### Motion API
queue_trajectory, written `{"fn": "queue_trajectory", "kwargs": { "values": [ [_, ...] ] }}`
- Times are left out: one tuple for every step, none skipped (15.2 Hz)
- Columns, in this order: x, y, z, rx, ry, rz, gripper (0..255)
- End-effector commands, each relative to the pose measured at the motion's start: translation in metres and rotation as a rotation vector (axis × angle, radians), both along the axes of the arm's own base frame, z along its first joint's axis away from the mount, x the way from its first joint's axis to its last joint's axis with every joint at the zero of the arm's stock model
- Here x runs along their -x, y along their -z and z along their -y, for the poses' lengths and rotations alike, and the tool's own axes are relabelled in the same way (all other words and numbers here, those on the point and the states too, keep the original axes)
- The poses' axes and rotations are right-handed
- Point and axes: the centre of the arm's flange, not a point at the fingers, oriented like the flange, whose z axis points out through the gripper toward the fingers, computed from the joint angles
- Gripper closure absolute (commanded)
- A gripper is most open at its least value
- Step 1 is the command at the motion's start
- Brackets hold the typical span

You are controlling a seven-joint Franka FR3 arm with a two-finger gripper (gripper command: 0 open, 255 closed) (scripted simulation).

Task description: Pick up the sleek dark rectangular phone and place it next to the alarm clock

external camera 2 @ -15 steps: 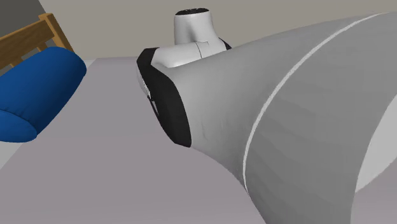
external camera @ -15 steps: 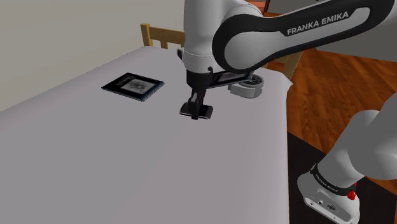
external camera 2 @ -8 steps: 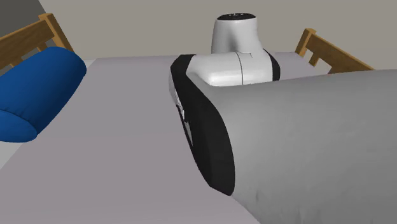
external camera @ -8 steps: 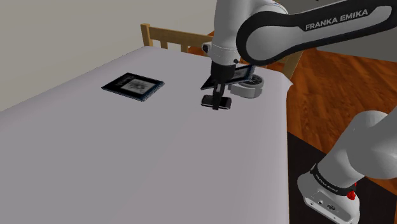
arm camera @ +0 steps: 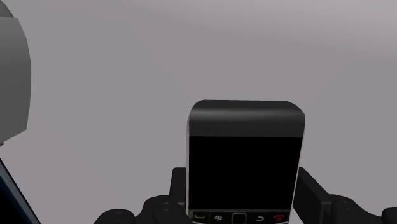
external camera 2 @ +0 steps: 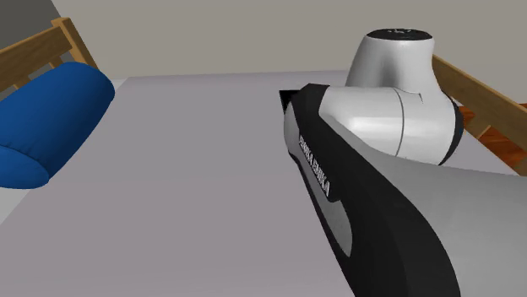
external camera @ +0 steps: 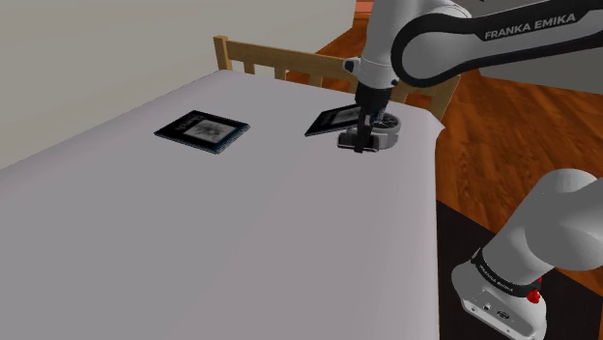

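Table (external camera: 145,241), far edge, toward the shoulder view's left: dark square panel (external camera: 203,130) lying flat, unmoved. Further right, second dark panel (external camera: 327,121), near the table's far right corner. Gripper (external camera: 360,142) has travelled rightward since half a second ago. It now stands past that panel's right end, just in front of the grey alarm clock (external camera: 385,130) at the corner. Fingers clamped on the dark phone (arm camera: 245,159), one on each long side. Phone low over the table beside the clock; contact with the surface unclear.

Keypad end of phone (arm camera: 245,159) cropped at wrist view's edge.
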Motion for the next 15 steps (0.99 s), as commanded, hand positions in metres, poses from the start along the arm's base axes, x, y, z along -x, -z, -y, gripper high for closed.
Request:
{"fn": "queue_trajectory", "kwargs": {
  "values": [
    [0.004,0.001,0.026,0.000,-0.001,0.000,255],
    [0.005,0.001,0.039,0.000,-0.001,0.000,255],
    [0.007,0.001,0.052,0.000,-0.001,0.000,255],
    [0.008,0.001,0.065,0.000,-0.001,0.000,255],
    [0.010,0.001,0.078,0.000,-0.001,0.000,255],
    [0.011,0.001,0.091,0.000,-0.001,0.000,255],
    [0.012,0.001,0.104,0.000,-0.001,0.000,255],
    [0.014,0.001,0.118,0.000,-0.001,0.000,255],
    [0.015,0.001,0.131,0.000,-0.001,0.000,255],
    [0.017,0.001,0.144,0.000,-0.001,0.000,255],
    [0.018,0.001,0.157,0.000,-0.001,0.000,255],
    [0.019,0.001,0.170,0.000,-0.001,0.000,255],
    [0.021,0.001,0.185,0.000,-0.001,0.000,255],
    [0.021,0.006,0.185,0.000,-0.001,0.000,255],
    [0.021,0.011,0.185,0.000,-0.001,0.000,255]
  ]
}}
